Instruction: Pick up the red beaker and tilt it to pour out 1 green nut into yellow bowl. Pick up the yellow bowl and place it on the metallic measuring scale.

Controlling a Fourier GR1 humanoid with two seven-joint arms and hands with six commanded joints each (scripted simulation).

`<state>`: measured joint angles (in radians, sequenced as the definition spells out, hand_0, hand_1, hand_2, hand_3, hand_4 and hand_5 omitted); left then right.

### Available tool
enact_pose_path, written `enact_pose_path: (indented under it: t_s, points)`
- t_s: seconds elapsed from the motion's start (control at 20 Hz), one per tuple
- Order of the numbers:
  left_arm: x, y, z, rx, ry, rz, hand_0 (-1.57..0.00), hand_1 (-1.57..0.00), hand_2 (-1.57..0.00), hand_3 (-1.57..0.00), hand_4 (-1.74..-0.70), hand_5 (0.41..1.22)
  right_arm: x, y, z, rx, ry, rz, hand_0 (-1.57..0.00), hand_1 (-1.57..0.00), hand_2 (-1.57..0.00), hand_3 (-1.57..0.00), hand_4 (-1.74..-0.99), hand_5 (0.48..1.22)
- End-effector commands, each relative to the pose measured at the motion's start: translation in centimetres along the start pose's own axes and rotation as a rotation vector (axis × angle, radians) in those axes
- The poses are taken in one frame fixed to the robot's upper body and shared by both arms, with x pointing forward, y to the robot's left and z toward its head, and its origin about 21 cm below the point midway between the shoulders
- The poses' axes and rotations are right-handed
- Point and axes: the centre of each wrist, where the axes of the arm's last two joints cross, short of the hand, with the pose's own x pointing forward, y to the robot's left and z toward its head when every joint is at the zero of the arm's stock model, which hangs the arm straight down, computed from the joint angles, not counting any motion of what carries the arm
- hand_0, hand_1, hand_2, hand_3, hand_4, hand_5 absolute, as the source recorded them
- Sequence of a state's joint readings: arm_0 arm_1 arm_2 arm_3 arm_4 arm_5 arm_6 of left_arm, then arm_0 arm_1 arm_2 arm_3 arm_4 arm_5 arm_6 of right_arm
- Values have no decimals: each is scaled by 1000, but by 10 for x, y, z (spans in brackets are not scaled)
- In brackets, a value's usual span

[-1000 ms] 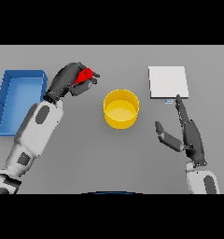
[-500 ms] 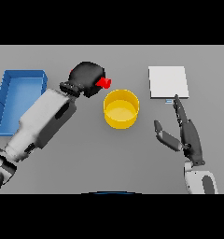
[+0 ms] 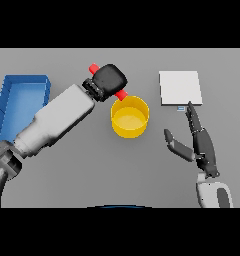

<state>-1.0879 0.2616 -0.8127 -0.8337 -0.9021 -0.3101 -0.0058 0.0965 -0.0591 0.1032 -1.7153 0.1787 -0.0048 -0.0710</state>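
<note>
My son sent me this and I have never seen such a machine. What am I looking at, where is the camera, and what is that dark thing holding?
This is a humanoid robot with two white and grey arms ending in dark hands. The one picture is taken as from its head, looking down at a grey table.

The left hand comes in from the left. Its fingers are curled round a red beaker, tilted so one end sits at the rim of a yellow bowl. No nut can be made out.

The right hand is at the right, open, holding nothing. Just beyond its fingertips lies a pale square plate, the measuring scale. A blue tray sits at the far left.
</note>
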Motion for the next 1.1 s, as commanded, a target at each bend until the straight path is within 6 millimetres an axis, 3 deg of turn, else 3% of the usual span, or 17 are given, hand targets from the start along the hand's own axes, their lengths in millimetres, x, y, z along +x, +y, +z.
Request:
enact_pose_path:
  t_s: [0.0, 0.55, 0.9, 1.05]
  points:
    - [1, 4, -1, -7, -15, -40, -1571, -1571, -1571, -1458, -1727, 1219, -1, 0, -1, -8, 0, 4, 1, 1, 1, 1, -1221, 610]
    - [14, 22, -9, -88, -76, -504, -1571, -1571, -1571, -1561, -1737, 1221, -1, 2, -1, -27, -16, 2, 1, 1, 1, 1, -1135, 567]
    - [22, 27, -15, -94, -97, -742, -1571, -1571, -1571, -1569, -1733, 1221, -4, 1, 0, -32, -34, 20, 1, 1, 1, 1, -1133, 579]
    - [30, 50, -16, -66, -107, -863, -1571, -1571, -1571, -1570, -1733, 1221, -3, 2, 1, -39, -38, 18, 1, 1, 1, 1, -1133, 575]
